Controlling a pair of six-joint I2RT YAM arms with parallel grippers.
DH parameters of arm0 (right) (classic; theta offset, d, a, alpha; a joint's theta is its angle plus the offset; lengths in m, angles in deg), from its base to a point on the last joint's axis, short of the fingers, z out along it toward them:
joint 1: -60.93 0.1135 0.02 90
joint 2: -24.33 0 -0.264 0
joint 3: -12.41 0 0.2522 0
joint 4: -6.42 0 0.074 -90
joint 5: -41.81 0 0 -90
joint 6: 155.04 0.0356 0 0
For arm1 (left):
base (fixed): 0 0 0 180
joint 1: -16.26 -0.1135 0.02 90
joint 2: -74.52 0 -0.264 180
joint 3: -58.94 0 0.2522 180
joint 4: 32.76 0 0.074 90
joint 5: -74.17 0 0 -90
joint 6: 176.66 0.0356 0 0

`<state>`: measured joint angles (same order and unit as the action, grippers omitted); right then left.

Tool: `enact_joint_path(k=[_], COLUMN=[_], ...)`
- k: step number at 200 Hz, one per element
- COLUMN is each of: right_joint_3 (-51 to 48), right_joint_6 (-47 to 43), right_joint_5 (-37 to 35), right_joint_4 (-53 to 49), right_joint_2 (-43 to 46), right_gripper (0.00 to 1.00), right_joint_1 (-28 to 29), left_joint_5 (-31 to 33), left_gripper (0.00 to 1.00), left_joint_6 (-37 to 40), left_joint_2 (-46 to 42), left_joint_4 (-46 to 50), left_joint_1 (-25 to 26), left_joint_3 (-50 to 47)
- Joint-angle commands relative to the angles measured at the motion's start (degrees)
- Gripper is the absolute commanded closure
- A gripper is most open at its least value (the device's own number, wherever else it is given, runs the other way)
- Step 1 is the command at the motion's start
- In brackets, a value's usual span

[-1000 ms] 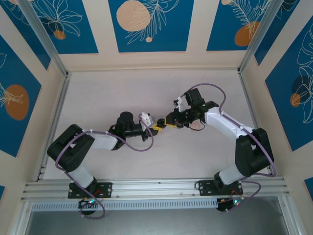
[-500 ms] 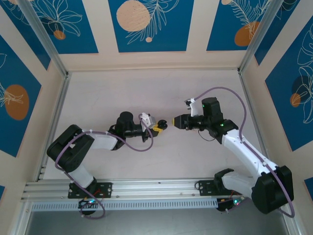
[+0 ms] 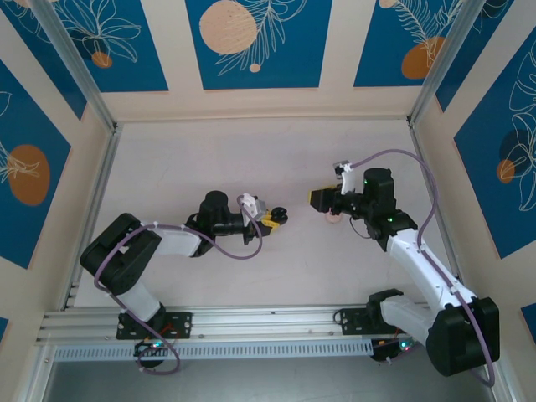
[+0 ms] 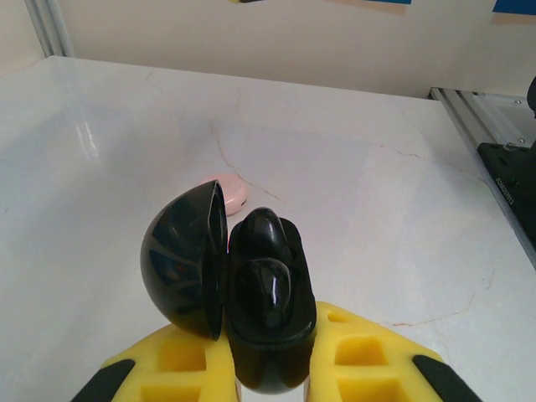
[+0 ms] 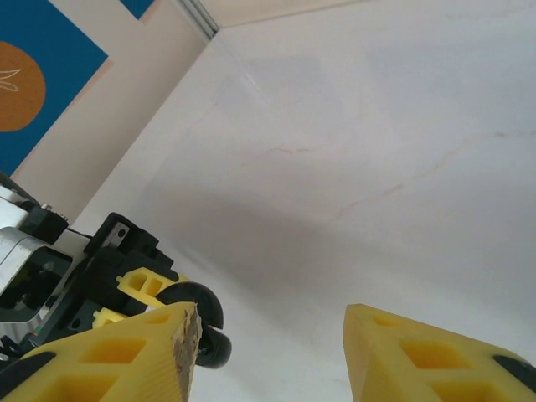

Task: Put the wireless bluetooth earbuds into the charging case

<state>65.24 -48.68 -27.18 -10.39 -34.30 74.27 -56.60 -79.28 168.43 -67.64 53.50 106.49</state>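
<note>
Left gripper [image 4: 268,356] is clamped on the small black round charging case [image 4: 180,260], its yellow fingers [image 4: 368,352] pinching the base from both sides near the middle of the white marbled tabletop [image 4: 402,193], with the hinged lid swung open to one side. Two glossy black earbuds [image 4: 265,289] sit in the base, one behind the other, and a flat pale-pink disc [image 4: 234,188] lies on the table beyond the case. Right gripper [image 5: 270,335] stands well apart from the case, near that disc in the top view, its fingers spread with nothing between them.
</note>
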Motion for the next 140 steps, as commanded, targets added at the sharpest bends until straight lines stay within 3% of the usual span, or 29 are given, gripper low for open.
enact_joint_path(k=[1,21,47,89,140], right_joint_3=[-1.8,-2.7,-2.7,2.2,1.1], right_joint_6=[-8.6,-16.0,-26.1,-43.1,-53.2], right_joint_5=[6.8,12.4,18.4,21.2,23.9], right_joint_4=[6.2,9.0,7.7,-6.1,-8.5], right_joint_2=[-0.1,-0.9,-3.2,-8.2,-10.4], right_gripper=[0.47,0.43,0.32,0.31,0.32], right_joint_1=[-0.2,-0.3,0.0,1.5,4.3], left_joint_5=[-3.3,-4.2,-5.3,-6.0,-6.2], left_gripper=[0.9,0.9,0.9,0.9,0.9], left_joint_6=[-0.8,-1.1,-1.7,-1.8,-1.8], left_joint_2=[-0.7,-0.5,-0.2,-0.1,-0.2], left_joint_4=[-1.6,-2.1,-3.1,-3.5,-3.3], left_joint_1=[-0.2,-0.2,-0.3,-0.2,-0.3], left_joint_3=[0.6,0.7,0.7,0.8,0.9])
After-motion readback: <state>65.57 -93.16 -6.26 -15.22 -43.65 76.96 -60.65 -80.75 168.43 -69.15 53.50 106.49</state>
